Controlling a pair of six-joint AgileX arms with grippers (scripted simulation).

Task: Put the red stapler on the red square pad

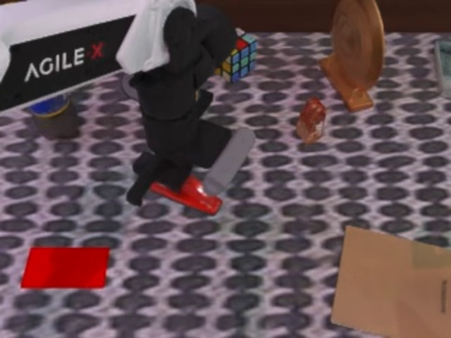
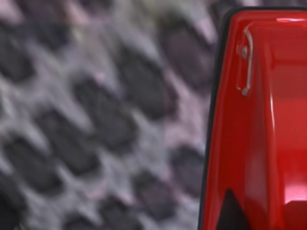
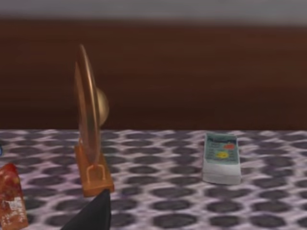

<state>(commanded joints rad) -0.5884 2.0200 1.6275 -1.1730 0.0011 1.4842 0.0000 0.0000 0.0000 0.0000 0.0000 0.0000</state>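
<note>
Clearly the left gripper (image 1: 151, 184) sits low over one end of the red stapler (image 1: 189, 197); whether its fingers have closed, and whether the stapler is raised off the tabletop (image 1: 282, 211), I cannot tell. If held so far off-centre, the stapler could pivot or slip free on the way to the red square pad (image 1: 65, 267), down-left of the gripper.

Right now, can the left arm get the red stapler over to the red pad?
Probably yes. The left tool is right at the red stapler, though whether it has closed on it I cannot tell, and the patterned cloth between it and the red square pad looks bare.
</note>
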